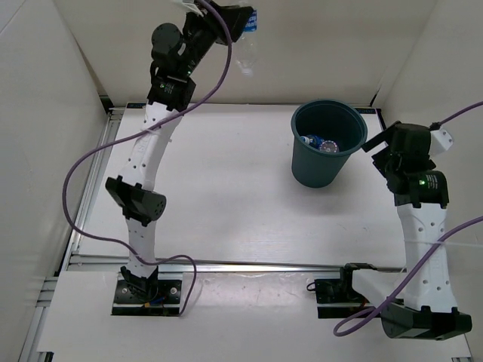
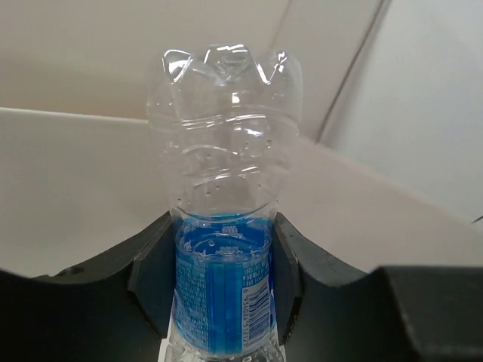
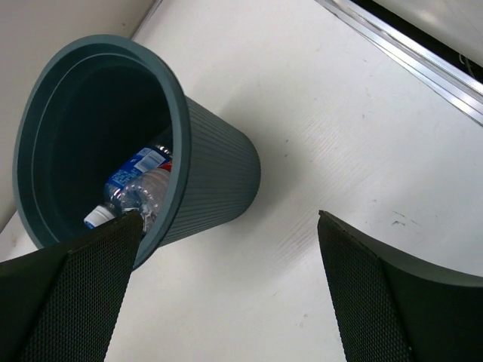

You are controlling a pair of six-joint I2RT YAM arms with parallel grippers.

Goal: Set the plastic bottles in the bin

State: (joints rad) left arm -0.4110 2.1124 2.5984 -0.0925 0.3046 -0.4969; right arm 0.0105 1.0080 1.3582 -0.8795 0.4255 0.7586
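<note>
Our left gripper point(image 1: 241, 21) is shut tight on a clear plastic bottle point(image 2: 223, 143) with a blue label. Its two black fingers point(image 2: 155, 271) squeeze the bottle at the label, one on each side. The bumpy bottom end of the bottle points toward the wrist camera. We hold it high in the air, over the far edge of the white surface point(image 1: 226, 188). It touches nothing but the gripper. Seen from above, it is up and to the left of the bin, well apart from it.

The bin point(image 1: 317, 170) is round and dark teal-green. It stands upright near the far right corner of the surface and gets thinner toward its base. Inside it lies a second bottle point(image 3: 130, 185) with a blue label and a white cap. A little bit of red shows next to that one, but we cannot tell what it is.

Our right gripper point(image 3: 226, 294) is wide open and holds nothing. It is just beside the bin, on the bin's right side. In the wrist view, one finger lines up with the bin's rim, and we cannot tell if they touch.
</note>
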